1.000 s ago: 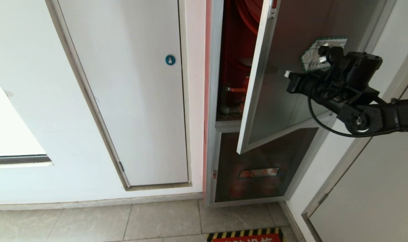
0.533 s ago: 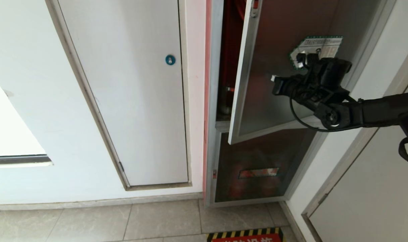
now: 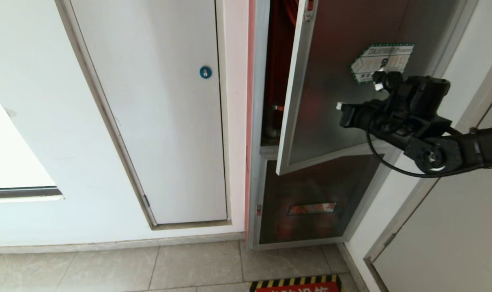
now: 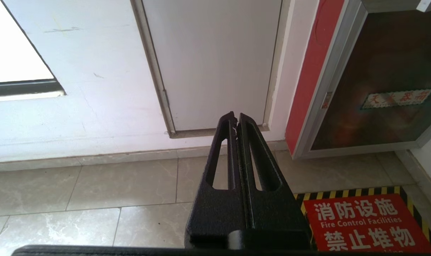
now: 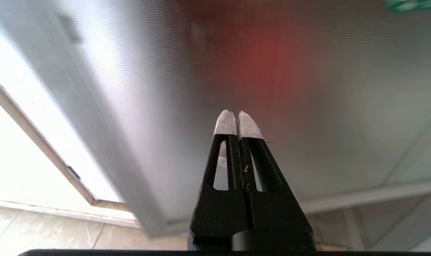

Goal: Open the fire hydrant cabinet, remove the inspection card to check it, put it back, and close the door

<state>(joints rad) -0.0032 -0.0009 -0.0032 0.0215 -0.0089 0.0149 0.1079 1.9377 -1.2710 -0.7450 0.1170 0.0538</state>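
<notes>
The aluminium-framed smoky glass door [image 3: 331,105], ajar, is faced directly ahead by the right gripper [image 3: 343,110], fingers pressed together, empty.

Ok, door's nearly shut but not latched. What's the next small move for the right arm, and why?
Probably push the right gripper forward against the door until it meets the fire hydrant cabinet frame. Its fingers are shut and pointed at the glass, and a narrow gap remains on the door's free edge.
</notes>
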